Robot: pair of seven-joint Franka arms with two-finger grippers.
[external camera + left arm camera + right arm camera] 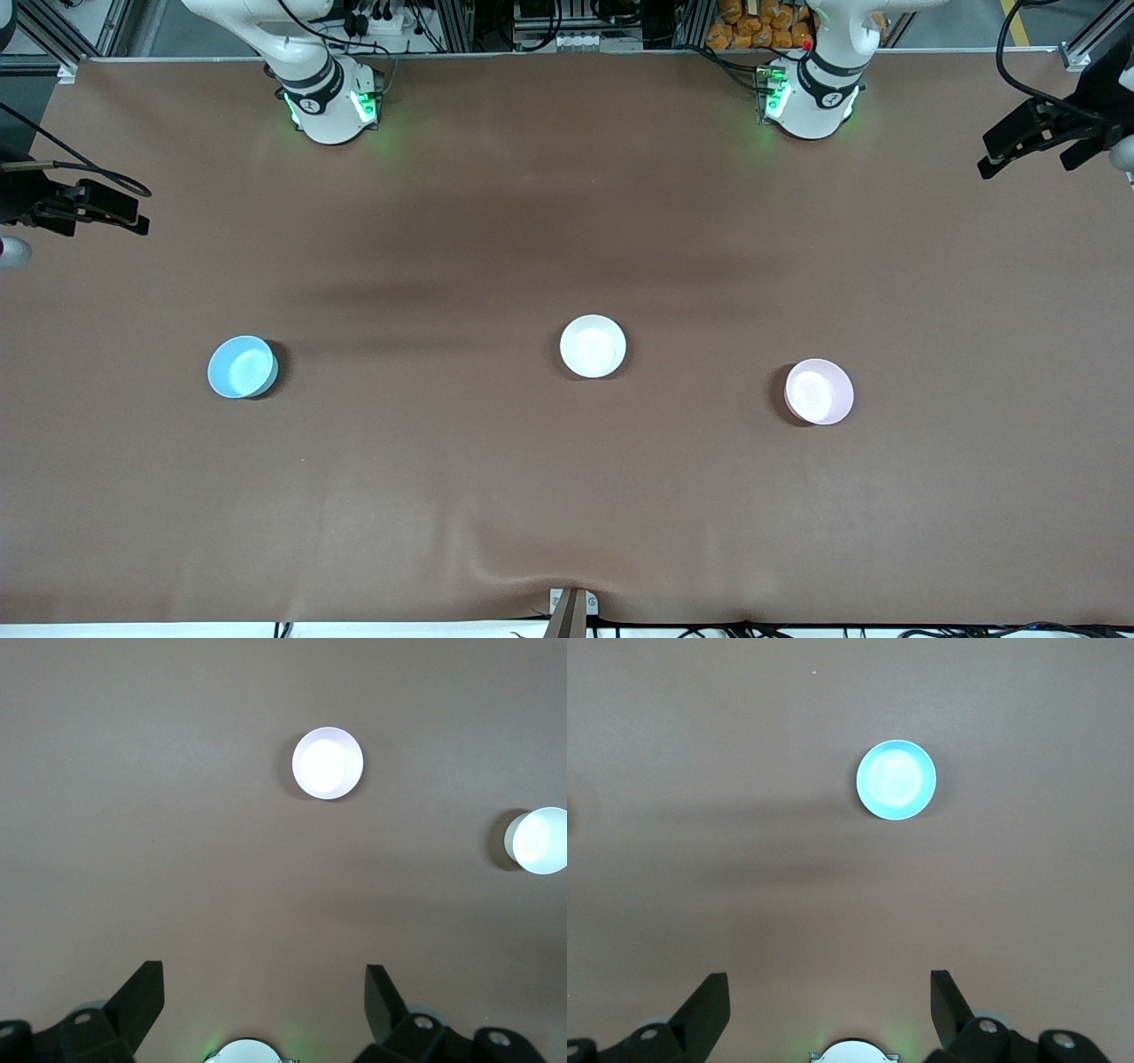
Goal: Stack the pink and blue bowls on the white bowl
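Three small bowls stand apart on the brown table. The white bowl (593, 346) (539, 841) is in the middle. The pink bowl (819, 391) (328, 763) sits toward the left arm's end, slightly nearer the front camera. The blue bowl (242, 366) (896, 780) sits toward the right arm's end. My left gripper (266, 979) hangs high over the table, open and empty, far above the pink bowl. My right gripper (830, 988) hangs just as high, open and empty, far above the blue bowl.
The right arm's base (330, 102) and the left arm's base (811, 97) stand at the table's back edge. Black hardware with cables (1050, 133) (80, 208) juts in over both ends. A small bracket (571, 607) sits at the front edge.
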